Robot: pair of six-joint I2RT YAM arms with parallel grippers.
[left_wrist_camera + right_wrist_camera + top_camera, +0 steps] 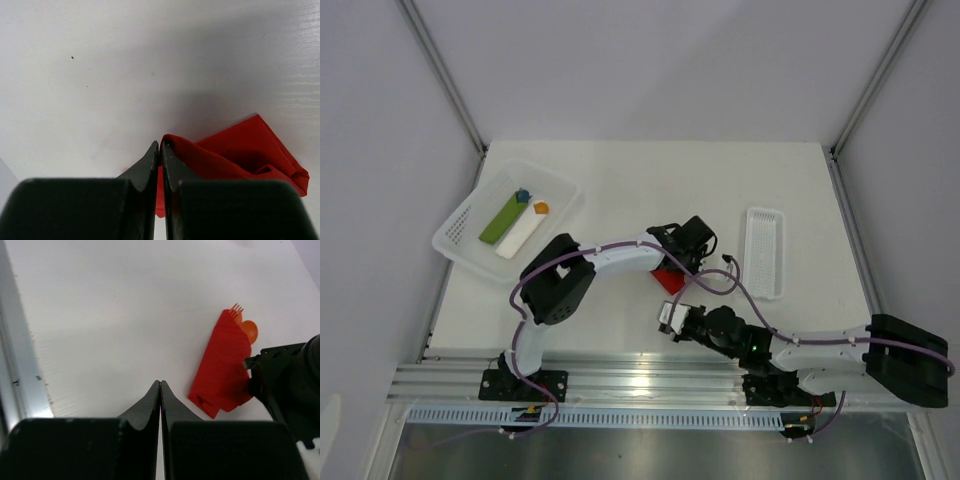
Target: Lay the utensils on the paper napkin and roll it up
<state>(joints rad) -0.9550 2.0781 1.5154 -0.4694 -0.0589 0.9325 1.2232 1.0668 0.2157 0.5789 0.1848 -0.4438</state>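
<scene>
Two arms reach toward the middle of the table (620,190) in the overhead view. The napkin (668,280) shows as a small red patch between them, just under the left claw (677,262) and a little ahead of the right claw (670,316).

From the left wrist, the left claw (160,150) is pinched shut, its tips at a corner of the napkin (235,150), which lies crumpled to the claw's right (whether any paper is caught between the tips, I cannot tell).

From the right wrist, the right claw (160,386) is closed on nothing. The folded napkin (220,367) lies ahead and to its right, apart from it. The utensils (244,325) poke out of its far end, fork tines and a spoon bowl.

The rolling step looks half done, since the bundle is loose. The next move likely calls for one claw to pin the bundle while the other turns the free edge over, gently, as the paper is thin.
</scene>
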